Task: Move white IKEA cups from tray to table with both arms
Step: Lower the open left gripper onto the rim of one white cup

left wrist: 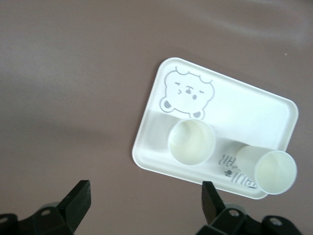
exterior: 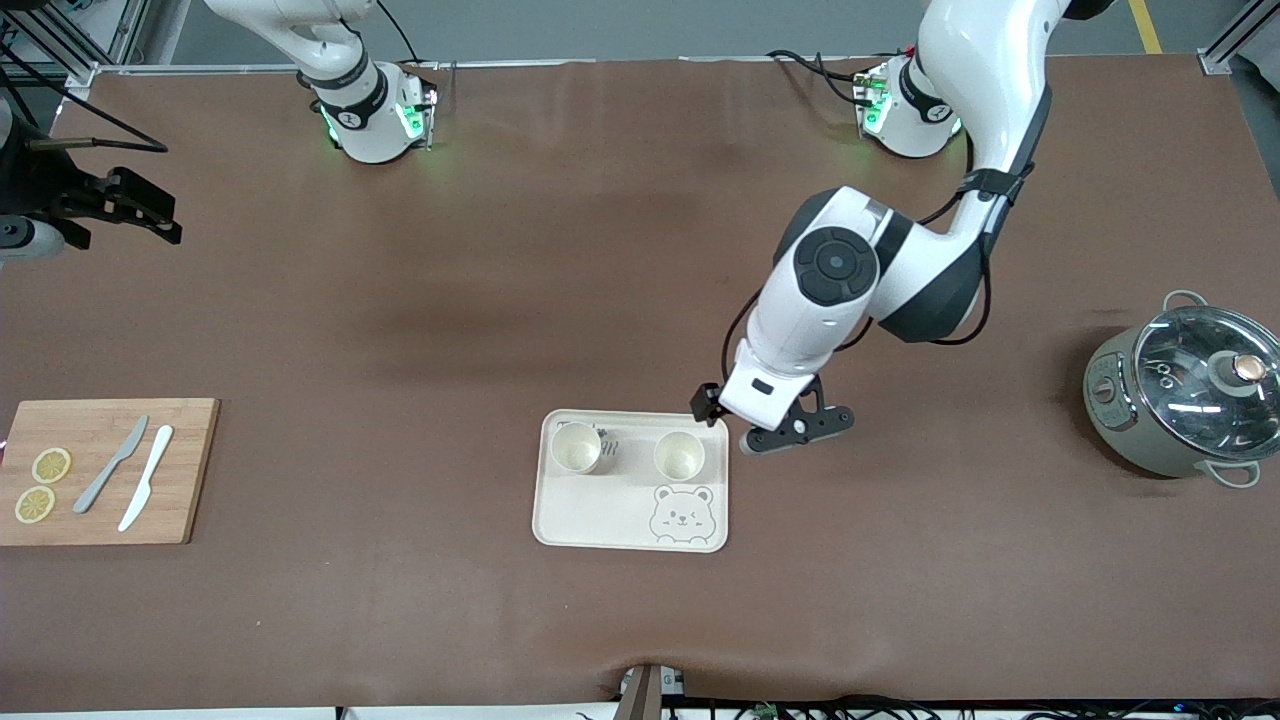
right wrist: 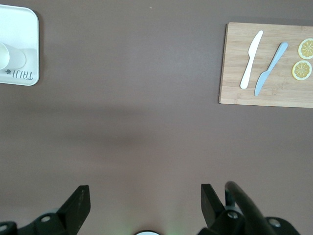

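Two white IKEA cups stand upright on a cream bear tray [exterior: 600,515]: one [exterior: 576,447] toward the right arm's end, the other [exterior: 680,455] just above the bear drawing. My left gripper [exterior: 797,428] is open and empty, over the bare table just beside the tray's edge toward the left arm's end. In the left wrist view its gripper [left wrist: 145,196] frames bare table, with the tray [left wrist: 244,107] and both cups [left wrist: 191,142] [left wrist: 274,171] apart from it. My right gripper [exterior: 135,208] is open and empty, waiting over the right arm's end of the table, and shows in its wrist view [right wrist: 145,198].
A wooden cutting board [exterior: 105,500] with a grey knife [exterior: 110,465], a white knife [exterior: 146,490] and two lemon slices [exterior: 50,465] lies at the right arm's end. A pot with a glass lid [exterior: 1185,400] stands at the left arm's end.
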